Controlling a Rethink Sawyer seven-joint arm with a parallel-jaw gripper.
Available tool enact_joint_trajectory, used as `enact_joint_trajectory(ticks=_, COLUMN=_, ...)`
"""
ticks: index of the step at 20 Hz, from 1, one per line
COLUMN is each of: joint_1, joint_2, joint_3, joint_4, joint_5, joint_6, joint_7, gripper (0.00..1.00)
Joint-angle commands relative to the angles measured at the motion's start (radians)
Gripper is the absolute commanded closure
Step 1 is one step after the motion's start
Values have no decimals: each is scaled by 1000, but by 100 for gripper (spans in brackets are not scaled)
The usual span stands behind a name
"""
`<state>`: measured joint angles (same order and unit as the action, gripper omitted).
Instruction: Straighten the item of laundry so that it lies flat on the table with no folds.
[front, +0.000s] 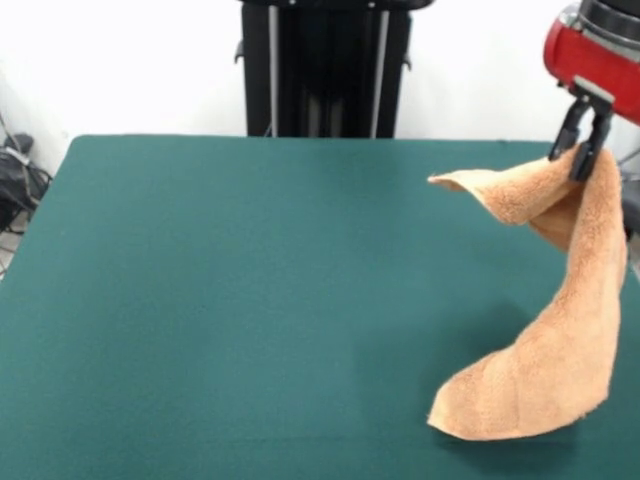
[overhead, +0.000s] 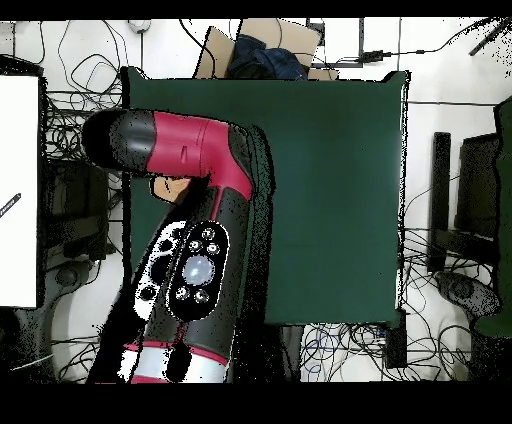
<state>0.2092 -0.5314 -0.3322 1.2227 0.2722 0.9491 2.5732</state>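
Front view shows you the gripper (front: 581, 148) clamped on the towel (front: 553, 340), lifting it above the table (front: 220, 300), its lower end resting there

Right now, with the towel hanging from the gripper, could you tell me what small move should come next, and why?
Probably draw the gripper sideways along the table: it is shut on the towel, which hangs folded with only its lower end on the felt, so dragging may spread it out.
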Motion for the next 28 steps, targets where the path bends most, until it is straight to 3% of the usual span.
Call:
enact_joint_trajectory(ticks=1, joint_1=26, joint_2=28, joint_3=-5, joint_4=-43, joint_5=50, joint_6=122, joint_7=339, gripper=100)
enact_joint_trajectory(ticks=5, joint_1=12, joint_2=11, joint_3=-2, joint_4=-9, joint_5=61, joint_6=100, joint_7=309, gripper=100)
enact_joint_trajectory(ticks=7, joint_1=4, joint_2=-16, joint_3=6, joint_4=55, joint_5=68, joint_6=45, joint_7=273, gripper=100)
enact_joint_trajectory(ticks=11, joint_1=-48, joint_2=-112, joint_3=63, joint_4=309, joint_5=73, joint_6=-180, joint_7=93, gripper=100)
enact_joint_trajectory(ticks=14, joint_1=-150, joint_2=-188, joint_3=140, joint_4=504, joint_5=44, joint_6=-365, joint_7=-101, gripper=100)
enact_joint_trajectory(ticks=17, joint_1=-270, joint_2=-241, joint_3=226, joint_4=628, joint_5=-17, joint_6=-481, joint_7=-249, gripper=100)
enact_joint_trajectory(ticks=22, joint_1=-417, joint_2=-262, joint_3=330, joint_4=705, joint_5=-146, joint_6=-564, joint_7=-317, gripper=100)
enact_joint_trajectory(ticks=28, joint_1=-512, joint_2=-224, joint_3=444, joint_4=715, joint_5=-251, joint_6=-659, joint_7=-247, gripper=100)
